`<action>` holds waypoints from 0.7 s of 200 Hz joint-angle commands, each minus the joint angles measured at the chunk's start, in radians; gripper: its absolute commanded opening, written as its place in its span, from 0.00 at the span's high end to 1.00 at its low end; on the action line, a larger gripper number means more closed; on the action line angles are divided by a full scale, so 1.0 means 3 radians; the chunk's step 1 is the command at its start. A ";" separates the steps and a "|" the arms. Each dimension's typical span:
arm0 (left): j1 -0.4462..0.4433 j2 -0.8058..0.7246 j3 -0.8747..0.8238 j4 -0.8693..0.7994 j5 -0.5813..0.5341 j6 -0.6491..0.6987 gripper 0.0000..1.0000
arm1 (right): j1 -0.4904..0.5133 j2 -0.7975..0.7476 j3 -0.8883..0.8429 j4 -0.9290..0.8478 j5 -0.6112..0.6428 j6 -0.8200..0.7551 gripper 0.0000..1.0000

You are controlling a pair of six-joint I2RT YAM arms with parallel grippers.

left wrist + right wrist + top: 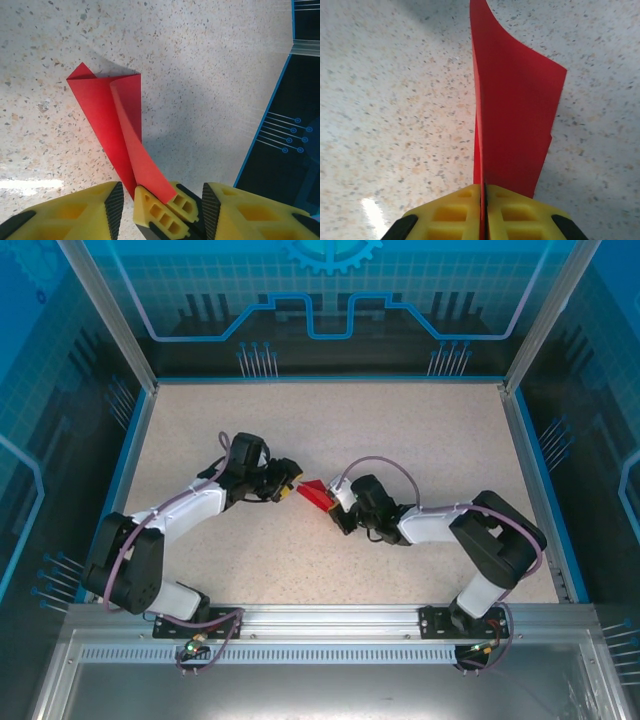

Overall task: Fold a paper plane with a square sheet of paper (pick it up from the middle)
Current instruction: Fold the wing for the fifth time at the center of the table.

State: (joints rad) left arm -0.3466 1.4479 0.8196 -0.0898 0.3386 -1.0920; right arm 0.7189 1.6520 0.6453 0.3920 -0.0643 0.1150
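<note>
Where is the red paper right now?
The red paper is near the middle of the table, pinched in the right gripper, with the left gripper open just to its left in the top view.

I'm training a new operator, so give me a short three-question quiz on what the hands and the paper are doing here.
1. True or false: the right hand is shut on the red paper.
2. Which hand has open jaws? A: left hand. B: right hand.
3. Fill in: the paper is not flat but ___.
Key: 1 true; 2 A; 3 folded.
</note>
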 commanded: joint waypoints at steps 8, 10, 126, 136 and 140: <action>-0.0007 -0.0061 -0.0321 0.0426 0.0126 -0.0038 0.54 | -0.0175 -0.0001 0.0110 -0.0035 -0.0659 0.0545 0.90; -0.0010 -0.0061 -0.0333 0.0454 0.0128 -0.0043 0.54 | -0.0185 0.0000 0.0113 -0.0034 -0.0687 0.0570 0.90; -0.0387 0.0389 -0.0492 0.1244 0.0216 -0.0005 0.66 | -0.0680 0.0443 0.0130 0.0420 -0.1945 0.1617 0.89; -0.0406 0.0421 -0.0488 0.1279 0.0220 0.0013 0.67 | -0.0691 0.0474 0.0130 0.0432 -0.1979 0.1645 0.89; -0.0408 0.0434 -0.0483 0.1300 0.0221 0.0017 0.68 | -0.0697 0.0487 0.0130 0.0437 -0.1994 0.1656 0.89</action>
State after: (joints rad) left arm -0.4541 1.5497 0.6762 0.2359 0.3782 -1.1007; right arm 0.5289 1.7699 0.6697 0.4812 -0.5747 0.5499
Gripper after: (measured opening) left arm 0.336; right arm 0.111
